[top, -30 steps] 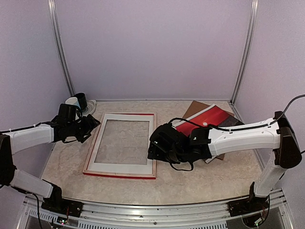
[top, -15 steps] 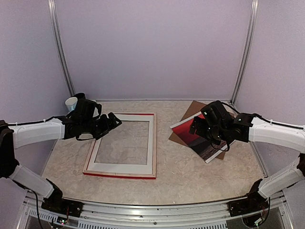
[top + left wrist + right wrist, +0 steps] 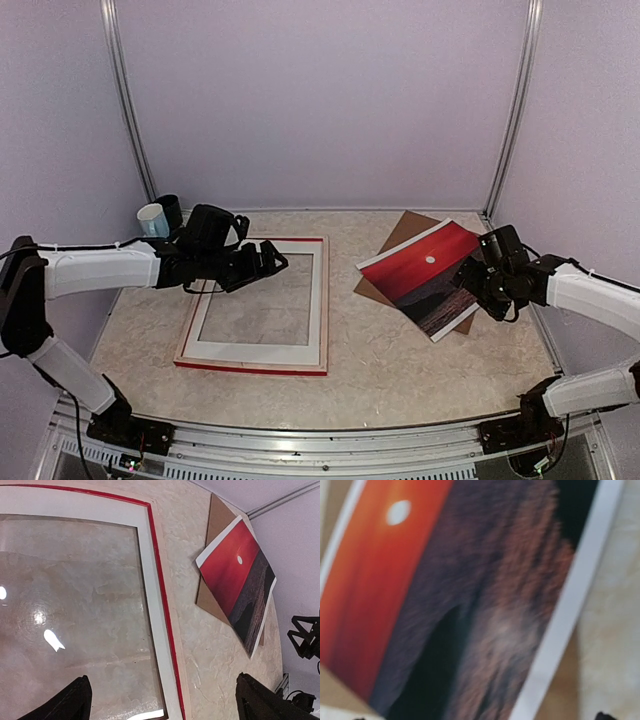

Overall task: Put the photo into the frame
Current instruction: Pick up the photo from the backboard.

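Observation:
The frame (image 3: 320, 300) lies flat left of centre, with pale wood sides, a red edge and a white mat border around its glass. The photo (image 3: 420, 272), a red sunset with a small white sun, rests tilted on a brown backing board (image 3: 404, 229) at the right. My left gripper (image 3: 272, 262) hovers open over the frame's upper part. In the left wrist view the frame's right rail (image 3: 161, 610) runs between the wide-apart fingertips (image 3: 75, 702), with the photo (image 3: 232, 582) further off. My right gripper (image 3: 482, 286) is open at the photo's right side. The photo (image 3: 445, 595) fills the right wrist view, blurred.
A white cup (image 3: 152, 219) and a dark cup (image 3: 171, 208) stand at the back left corner. The backing board (image 3: 215, 522) juts out past the photo's far corner. Walls close in the table on three sides.
My right arm has swung away from the frame's right edge to the photo. My left gripper has moved right, over the frame. Both grippers have opened wider.

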You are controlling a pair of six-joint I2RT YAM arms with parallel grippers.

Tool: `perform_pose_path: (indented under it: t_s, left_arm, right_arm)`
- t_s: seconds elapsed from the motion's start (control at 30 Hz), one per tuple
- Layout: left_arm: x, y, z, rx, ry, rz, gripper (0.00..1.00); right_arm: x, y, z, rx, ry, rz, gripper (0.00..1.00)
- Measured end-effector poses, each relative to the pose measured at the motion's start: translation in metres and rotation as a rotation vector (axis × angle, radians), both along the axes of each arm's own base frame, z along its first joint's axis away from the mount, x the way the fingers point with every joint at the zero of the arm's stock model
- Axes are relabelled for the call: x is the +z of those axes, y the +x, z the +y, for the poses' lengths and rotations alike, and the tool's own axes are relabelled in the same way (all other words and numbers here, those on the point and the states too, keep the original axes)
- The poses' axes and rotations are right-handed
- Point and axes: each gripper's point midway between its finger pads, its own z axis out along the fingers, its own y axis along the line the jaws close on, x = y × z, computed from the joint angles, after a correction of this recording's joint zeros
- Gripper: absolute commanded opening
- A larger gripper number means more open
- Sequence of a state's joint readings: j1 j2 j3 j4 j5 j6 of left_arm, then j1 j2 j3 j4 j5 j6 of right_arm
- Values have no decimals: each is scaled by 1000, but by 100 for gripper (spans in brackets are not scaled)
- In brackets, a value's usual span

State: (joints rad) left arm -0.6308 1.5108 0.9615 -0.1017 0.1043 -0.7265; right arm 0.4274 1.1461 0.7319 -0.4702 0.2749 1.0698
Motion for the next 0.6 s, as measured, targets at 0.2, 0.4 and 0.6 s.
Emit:
perform_pose_path:
  t_s: [0.2, 0.4, 0.6]
  left_arm:
    - [-1, -9, -36, -123, 3, -8, 99]
    - [-10, -23, -77, -268, 21, -9, 99]
    - [-21, -40, -111, -395, 29, 1, 99]
  right_arm:
    - [-19, 5, -23, -57, 10, 62, 99]
    - [-25, 10, -51, -139, -2, 83, 99]
    - [-27, 13, -84, -236, -10, 87, 99]
